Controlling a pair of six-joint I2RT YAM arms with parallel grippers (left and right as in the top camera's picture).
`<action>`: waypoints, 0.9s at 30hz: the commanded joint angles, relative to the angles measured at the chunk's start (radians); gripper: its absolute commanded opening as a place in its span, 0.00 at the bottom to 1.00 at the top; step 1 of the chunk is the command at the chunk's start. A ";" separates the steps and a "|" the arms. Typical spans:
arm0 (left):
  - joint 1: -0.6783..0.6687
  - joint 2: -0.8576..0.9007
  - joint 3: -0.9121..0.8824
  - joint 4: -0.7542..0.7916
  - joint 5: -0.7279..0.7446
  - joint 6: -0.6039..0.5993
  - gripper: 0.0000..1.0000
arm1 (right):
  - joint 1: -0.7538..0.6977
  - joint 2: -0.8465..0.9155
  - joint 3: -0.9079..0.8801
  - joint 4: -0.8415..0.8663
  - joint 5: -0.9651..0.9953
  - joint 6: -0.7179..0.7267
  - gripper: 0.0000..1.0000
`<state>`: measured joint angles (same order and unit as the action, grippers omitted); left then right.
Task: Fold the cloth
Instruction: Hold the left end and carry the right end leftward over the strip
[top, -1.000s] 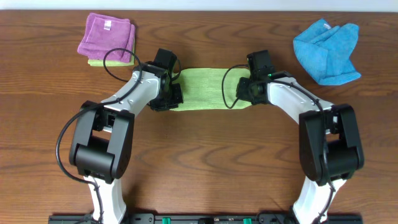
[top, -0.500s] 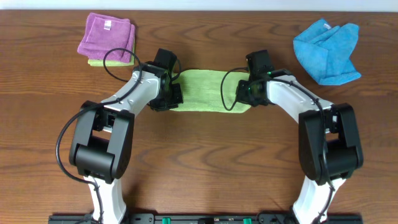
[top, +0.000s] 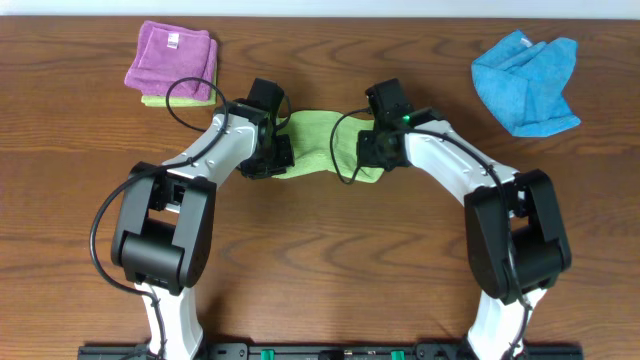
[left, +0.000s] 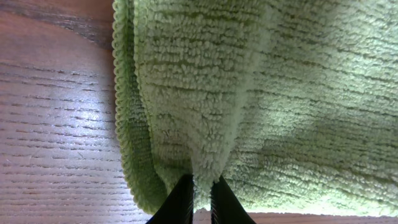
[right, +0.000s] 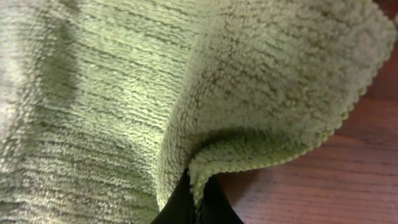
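1. A lime-green microfibre cloth (top: 315, 140) lies bunched into a short band on the brown wooden table (top: 320, 260). It is found towards the far side, between the two arms.
2. The left end of the cloth is gripped by the left tool (top: 275, 155). In the left wrist view its black fingers (left: 179, 202) are pressed together on a raised ridge of the fabric. The stitched edge of the cloth is seen lying on the wood just beside that ridge.
3. The right end of the cloth is gripped by the right tool (top: 368, 150). In the right wrist view its fingers (right: 179, 202) are closed on a lifted, curled edge of the fabric, and bare wood is seen under that edge at the right.
4. The two tools are placed near each other, with only a narrow stretch of cloth showing between them from overhead.
5. A folded purple microfibre cloth (top: 172, 58) with a small white tag is seen at the far left of the table, close beside the left arm. A yellow-green layer shows under its near edge.
6. A crumpled bright blue cloth (top: 527, 80) is seen at the far right.
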<state>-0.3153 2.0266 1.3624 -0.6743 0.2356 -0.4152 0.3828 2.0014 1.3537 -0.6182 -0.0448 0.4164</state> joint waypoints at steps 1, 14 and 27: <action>0.000 0.014 -0.006 -0.010 -0.011 0.027 0.11 | 0.004 -0.029 0.058 -0.026 0.049 -0.048 0.02; 0.001 0.014 -0.006 -0.032 -0.071 0.057 0.12 | 0.004 -0.029 0.174 -0.168 0.166 -0.129 0.01; 0.000 0.014 -0.006 -0.031 -0.070 0.056 0.13 | 0.045 -0.034 0.244 -0.191 0.165 -0.130 0.02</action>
<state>-0.3153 2.0266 1.3624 -0.6998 0.1825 -0.3687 0.4011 2.0006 1.5719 -0.8059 0.1062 0.3023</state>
